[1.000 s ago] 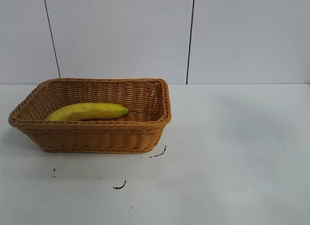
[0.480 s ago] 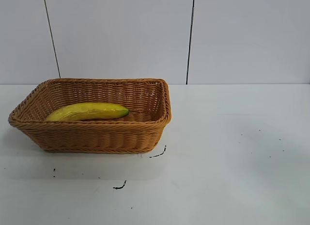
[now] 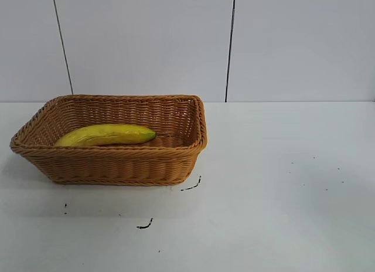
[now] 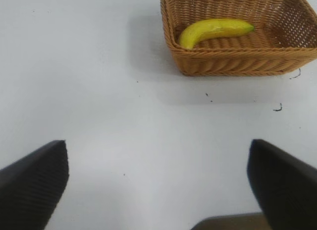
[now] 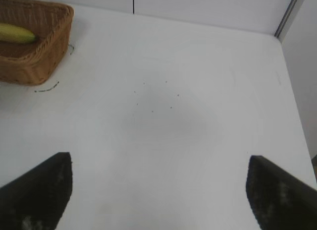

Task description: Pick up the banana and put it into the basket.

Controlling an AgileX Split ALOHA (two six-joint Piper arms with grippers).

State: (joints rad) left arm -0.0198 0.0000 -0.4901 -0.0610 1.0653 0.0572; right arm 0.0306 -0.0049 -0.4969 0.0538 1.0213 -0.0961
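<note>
One banana [image 3: 107, 134] lies lengthwise inside the basket [image 3: 117, 163], resting on its woven floor with its dark tip toward the basket's right wall. Neither arm shows in the exterior view. Seen from the left wrist, the banana [image 4: 214, 30] and basket [image 4: 233, 66] sit well apart from the left gripper [image 4: 158, 183], whose dark fingers [image 4: 32, 183] stand wide apart over the bare white table [image 3: 281, 190]. The right gripper [image 5: 158, 198] is likewise spread wide with nothing between its fingers, farther still from the basket [image 5: 29, 61], over the table's right side. Small dark marks [image 3: 190, 186] dot the table near the basket.
</note>
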